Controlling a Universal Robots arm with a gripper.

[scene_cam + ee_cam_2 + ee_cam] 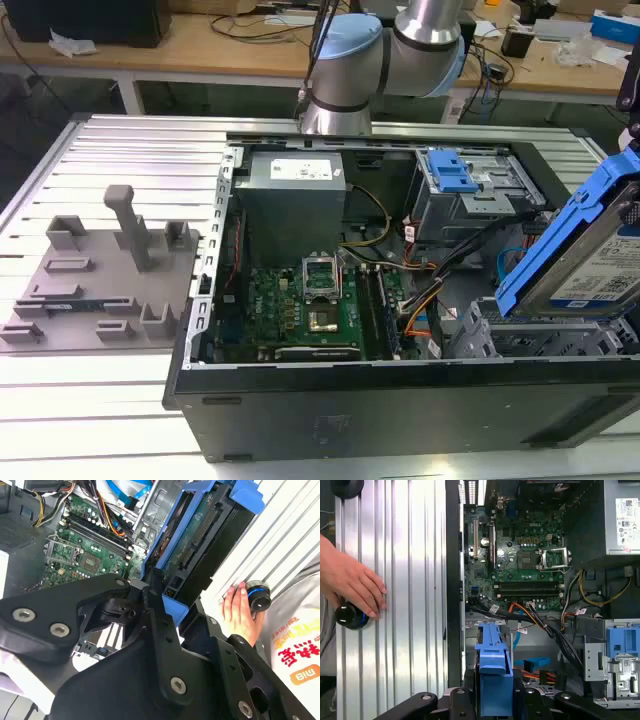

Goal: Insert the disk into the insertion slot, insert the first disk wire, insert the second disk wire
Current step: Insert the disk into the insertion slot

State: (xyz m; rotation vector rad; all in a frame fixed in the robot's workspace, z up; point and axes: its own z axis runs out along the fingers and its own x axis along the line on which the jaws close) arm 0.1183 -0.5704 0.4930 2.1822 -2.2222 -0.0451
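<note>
My gripper [494, 702] is clamped on the disk [493, 675], gripping its blue caddy, as both wrist views show. At the exterior view's right edge the disk hangs tilted above the slot [535, 340], not in it. Farther in, mid-frame, lies the motherboard [310, 300], with orange and black wires [425, 300] loose between it and the slot. Behind those stand the power supply [292, 190] and the bay with the blue latch [455, 175]. In the first wrist view a hand [350, 585] rests on a black knob [351, 616] on the ribbed surface [415, 580] beside the case.
</note>
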